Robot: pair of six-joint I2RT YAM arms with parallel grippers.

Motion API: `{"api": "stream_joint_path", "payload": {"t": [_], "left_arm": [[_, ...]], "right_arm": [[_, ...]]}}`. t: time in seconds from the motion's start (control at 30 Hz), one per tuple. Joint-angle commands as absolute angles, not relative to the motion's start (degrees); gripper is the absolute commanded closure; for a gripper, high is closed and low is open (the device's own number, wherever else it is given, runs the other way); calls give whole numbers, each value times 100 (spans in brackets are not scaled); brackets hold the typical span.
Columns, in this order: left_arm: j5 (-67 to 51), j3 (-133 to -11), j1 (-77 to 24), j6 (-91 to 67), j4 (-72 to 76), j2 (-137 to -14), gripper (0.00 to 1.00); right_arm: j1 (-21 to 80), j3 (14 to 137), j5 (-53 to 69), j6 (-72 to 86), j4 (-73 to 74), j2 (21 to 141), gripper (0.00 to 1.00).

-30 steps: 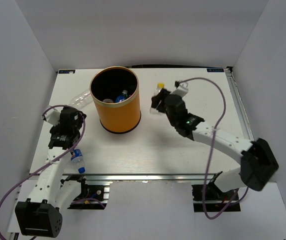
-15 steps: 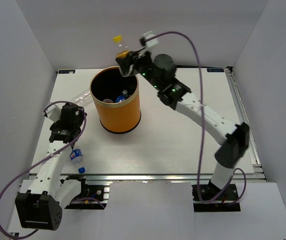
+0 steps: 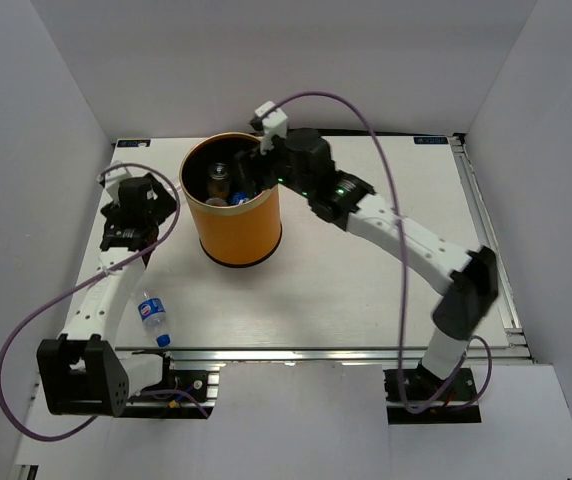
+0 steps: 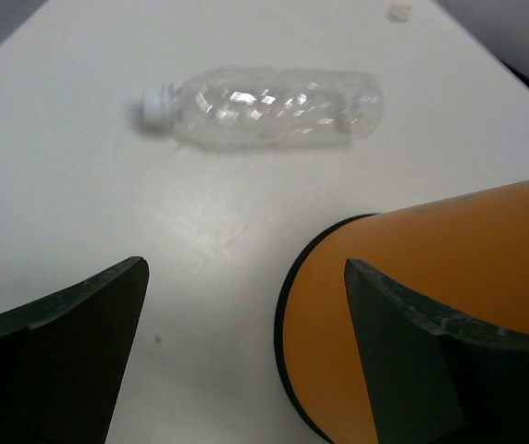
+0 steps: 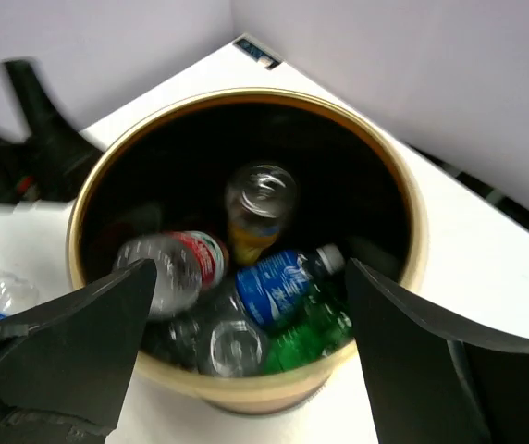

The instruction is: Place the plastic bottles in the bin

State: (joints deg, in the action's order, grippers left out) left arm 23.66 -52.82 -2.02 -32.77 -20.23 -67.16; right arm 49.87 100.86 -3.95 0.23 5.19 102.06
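A: Tally for the tall orange cylindrical bin?

B: Well stocked. The right wrist view looks straight down into it. There is a green plastic bottle, a blue-labelled bottle and a red-labelled bottle. A clear bottle seen end-on sits at the near wall. A clear bottle with a yellow-orange label stands on end above the heap. Five at least; anything beneath is hidden.

A: Right gripper?

B: The right gripper hangs over the bin's mouth, jaws spread wide, nothing between them. Empty.

A: What is left out?

B: Two that I can see. A clear unlabelled plastic bottle with a white cap lies on its side on the white desk, behind the bin on the left. A clear plastic bottle with a blue label and blue cap lies near the front left edge, beside the left arm.

A: Left gripper?

B: The left gripper is fully open and empty. It is aimed at the desk between the bin's base and the white-capped bottle, touching neither.

A: Reckoning?

B: Most of the job is done, I judge. Two pickups remain, both on the left arm's side. The white-capped one looks the handier.
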Motion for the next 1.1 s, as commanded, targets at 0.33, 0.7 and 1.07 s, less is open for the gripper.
{"api": "stream_joint_path", "payload": {"t": [0.33, 0.7, 1.07], "left_arm": [[-1386, -7312, 702, -203, -387, -8674, 2], [-3691, -8755, 1169, 3268, -3165, -10072, 2], [-2881, -9746, 1178, 2593, -2917, -11767, 2]], "right_arm": [[4544, 5768, -1230, -44, -1273, 6145, 11], [3947, 4791, -853, 562, -905, 5494, 10], [3612, 3841, -203, 308, -1047, 4763, 11]]}}
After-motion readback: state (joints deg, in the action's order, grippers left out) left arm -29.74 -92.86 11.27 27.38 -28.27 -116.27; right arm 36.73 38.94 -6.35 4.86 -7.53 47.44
